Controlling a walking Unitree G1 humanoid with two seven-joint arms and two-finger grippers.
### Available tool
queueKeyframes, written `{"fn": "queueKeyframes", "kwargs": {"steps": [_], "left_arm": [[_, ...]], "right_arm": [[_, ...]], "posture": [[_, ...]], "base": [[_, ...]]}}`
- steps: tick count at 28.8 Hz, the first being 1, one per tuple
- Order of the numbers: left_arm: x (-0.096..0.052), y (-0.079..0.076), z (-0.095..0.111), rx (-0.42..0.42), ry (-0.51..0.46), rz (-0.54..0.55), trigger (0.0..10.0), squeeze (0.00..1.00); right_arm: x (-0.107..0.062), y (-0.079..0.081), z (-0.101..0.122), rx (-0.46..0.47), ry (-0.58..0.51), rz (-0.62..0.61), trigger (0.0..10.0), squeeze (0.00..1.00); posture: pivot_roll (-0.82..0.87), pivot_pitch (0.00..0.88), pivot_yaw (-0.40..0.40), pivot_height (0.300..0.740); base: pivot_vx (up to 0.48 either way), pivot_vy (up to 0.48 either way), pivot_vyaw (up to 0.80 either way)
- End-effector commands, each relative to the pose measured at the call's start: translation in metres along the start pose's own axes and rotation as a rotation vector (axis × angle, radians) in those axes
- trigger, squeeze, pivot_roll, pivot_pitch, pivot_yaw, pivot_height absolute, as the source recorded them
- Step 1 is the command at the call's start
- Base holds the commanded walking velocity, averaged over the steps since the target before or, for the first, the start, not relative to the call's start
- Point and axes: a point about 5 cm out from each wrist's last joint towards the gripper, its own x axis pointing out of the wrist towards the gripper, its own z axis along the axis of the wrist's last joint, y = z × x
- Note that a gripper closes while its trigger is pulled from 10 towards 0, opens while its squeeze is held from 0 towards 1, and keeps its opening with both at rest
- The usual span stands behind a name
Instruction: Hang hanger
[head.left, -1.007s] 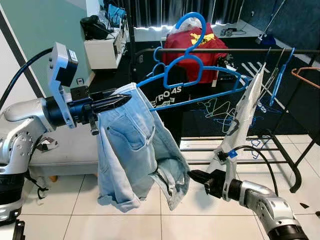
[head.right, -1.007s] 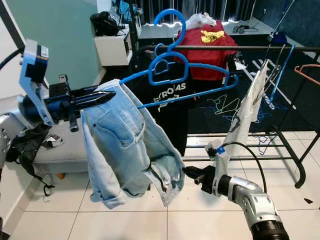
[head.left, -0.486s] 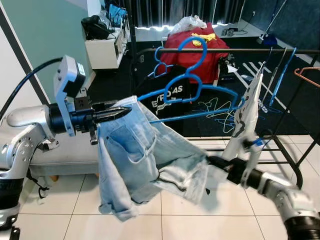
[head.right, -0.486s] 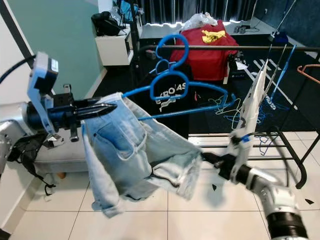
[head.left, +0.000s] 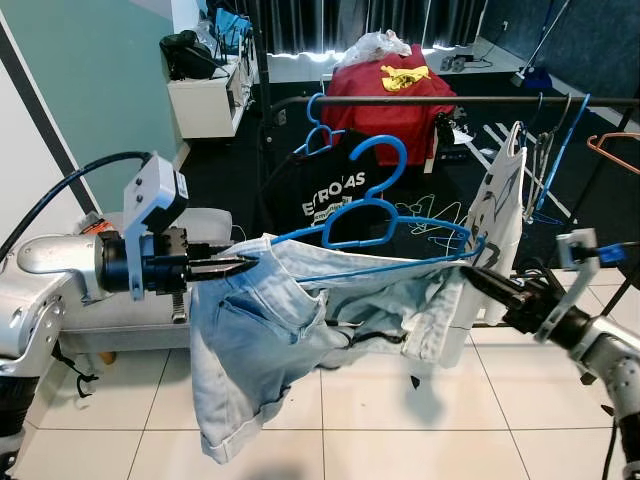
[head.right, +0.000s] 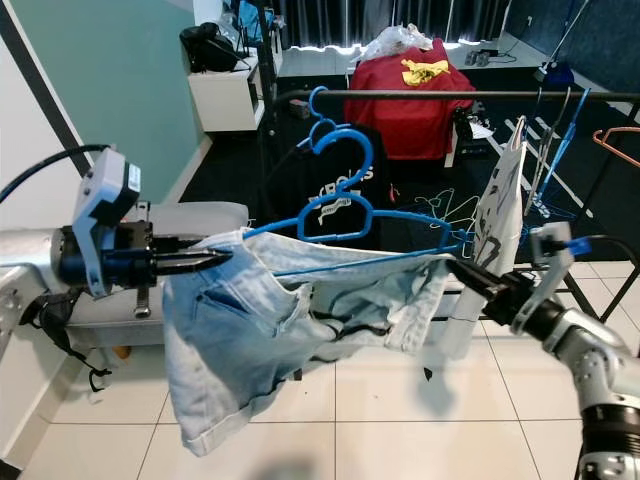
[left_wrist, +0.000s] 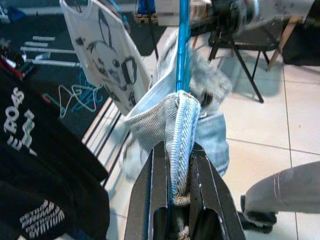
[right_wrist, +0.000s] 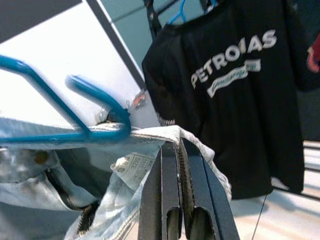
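Both tools grip a pair of light-blue denim shorts (head.left: 300, 340) stretched between them below a blue hanger (head.left: 375, 225). At the robot's left, the left tool (head.left: 240, 267) has its black fingers clamped on one end of the waistband; the left wrist view shows the folded denim waistband pinched between the fingers (left_wrist: 160, 180) with the hanger's blue bar running straight ahead. At the robot's right, the right tool (head.left: 478, 281) is closed on the other end of the waistband, its wrist view showing fabric squeezed between the fingers (right_wrist: 167, 185) beside the hanger's curved shoulder.

The hanger sits in front of the robot, level with its tools, its lower bar threaded along the shorts and its hook pointing up, below and short of the dark clothes rail (head.left: 450, 101) behind it. The step in hand appears to be spreading the shorts along the hanger; the next move would call for raising the hanger so its hook clears and catches the rail.

On the rail hang a black T-shirt (head.left: 325, 195) reading "PETRONAS" with a smaller line beneath it too blurred to read, and a white graphic top (head.left: 500, 205).
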Motion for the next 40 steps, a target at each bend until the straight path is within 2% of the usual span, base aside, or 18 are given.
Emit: {"fn": "queueKeyframes", "kwargs": {"steps": [1, 9, 13, 16, 18, 24, 25, 31, 36, 40], "left_arm": [[-0.01, 0.001, -0.001, 0.03, 0.064, 0.003, 0.0, 0.0], [-0.019, 0.005, 0.001, 0.016, 0.039, 0.054, 0.0, 0.0], [-0.023, 0.01, -0.007, 0.029, 0.105, 0.102, 0.0, 0.0], [-0.026, 0.014, -0.019, 0.055, 0.204, 0.138, 0.0, 0.0], [-0.027, 0.012, -0.027, 0.079, 0.282, 0.118, 0.0, 0.0], [-0.028, 0.008, -0.03, 0.063, 0.296, 0.087, 0.0, 0.0], [-0.03, 0.009, -0.034, 0.078, 0.347, 0.099, 0.0, 0.0], [-0.033, 0.013, -0.042, 0.095, 0.427, 0.129, 0.0, 0.0], [-0.04, 0.014, -0.054, 0.122, 0.556, 0.138, 0.0, 0.0], [-0.043, 0.016, -0.057, 0.108, 0.599, 0.157, 0.0, 0.0]], "right_arm": [[-0.01, -0.008, 0.011, 0.01, -0.054, -0.041, 0.0, 0.0], [-0.025, -0.016, 0.016, 0.023, -0.093, -0.096, 0.0, 0.0], [-0.03, -0.016, 0.019, 0.03, -0.111, -0.091, 0.0, 0.0], [-0.033, -0.015, 0.024, 0.029, -0.125, -0.076, 0.0, 0.0], [-0.032, -0.015, 0.027, 0.022, -0.136, -0.077, 0.0, 0.0], [-0.032, -0.019, 0.033, 0.012, -0.161, -0.104, 0.0, 0.0], [-0.03, -0.018, 0.035, 0.012, -0.167, -0.1, 0.0, 0.0], [-0.027, -0.013, 0.038, 0.003, -0.169, -0.07, 0.0, 0.0], [-0.025, -0.006, 0.042, -0.014, -0.167, -0.028, 0.0, 0.0], [-0.023, -0.002, 0.045, -0.024, -0.166, -0.004, 0.0, 0.0]], "posture": [[0.02, 0.0, 0.037, 0.74], [0.02, 0.0, 0.042, 0.74], [0.02, 0.0, 0.042, 0.74], [0.02, 0.0, 0.043, 0.74], [0.02, 0.0, 0.042, 0.74], [0.02, 0.0, 0.043, 0.74], [0.02, 0.0, 0.043, 0.74], [0.02, 0.0, 0.046, 0.74], [0.02, 0.0, 0.049, 0.74], [0.02, 0.0, 0.05, 0.74]], "base": [[0.0, 0.0, 0.0], [0.0, 0.0, 0.0], [0.0, 0.0, 0.0], [0.0, 0.0, 0.0], [0.0, 0.0, 0.0], [0.0, 0.0, 0.0], [0.0, 0.0, 0.0], [0.0, 0.0, 0.0], [0.0, 0.0, 0.0], [0.0, 0.0, 0.0]]}}
